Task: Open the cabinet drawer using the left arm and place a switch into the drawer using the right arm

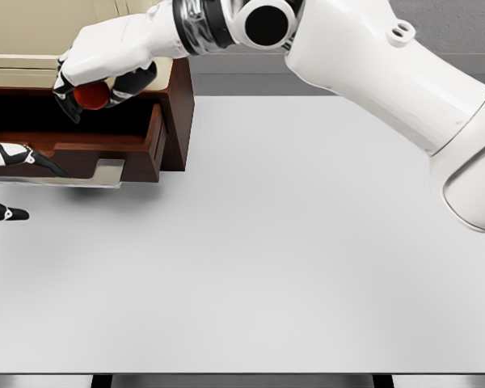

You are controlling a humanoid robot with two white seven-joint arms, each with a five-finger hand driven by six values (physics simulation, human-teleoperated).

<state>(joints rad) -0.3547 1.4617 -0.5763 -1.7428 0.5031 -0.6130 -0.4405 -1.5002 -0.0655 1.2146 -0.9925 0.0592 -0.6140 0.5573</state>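
A dark brown cabinet (178, 105) with a cream top stands at the table's far left. Its drawer (141, 149) is pulled out toward me, with a grey handle plate (105, 172) at the front. My right hand (93, 85) reaches across from the right and hovers over the drawer's opening, fingers curled around a small red switch (90, 96). Only some fingers (16, 153) of my left hand show at the left edge, by the drawer front; whether they grip anything is hidden.
The white table (291, 259) spreads out in front and to the right of the cabinet. My right arm (372, 65) crosses the upper part of the view. A grey wall lies behind.
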